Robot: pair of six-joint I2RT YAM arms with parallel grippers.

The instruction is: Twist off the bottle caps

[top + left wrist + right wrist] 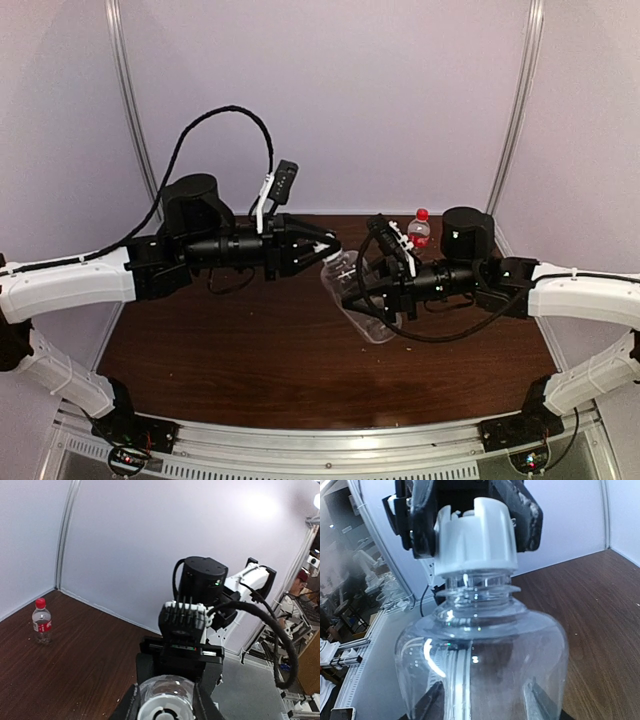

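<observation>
Above the middle of the counter [250, 360], clear of its surface: white cap [475, 540], ribbed, seated on the neck of the plain bottle [480, 655]. Threads and neck ring show just beneath the cap's lower rim. Left tool [325, 248] is clamped on the white cap; in the right wrist view its dark fingers [417, 520] press the cap from both sides. Plain bottle is clear, no label, held tilted in the air, cap end pointing left and far, base end lower, right and nearer. Right tool [368, 300] grips the bottle's body, one finger on each side of the clear wall, fingertips [432, 702] showing at the bottom edge of its own wrist view. The two arms reach in from opposite sides and meet at the bottle, left arm from the left, right arm from the right. From the left wrist camera the bottle is seen end-on, low in frame, with the right arm's wrist straight behind it. Well apart, at the far right of the counter near the back wall [330, 100]: red-label bottle [41, 625], upright, red cap [40, 602] on top, nothing touching it. Counter is dark brown wood grain. A black cable [215, 118] loops above the left arm.
</observation>
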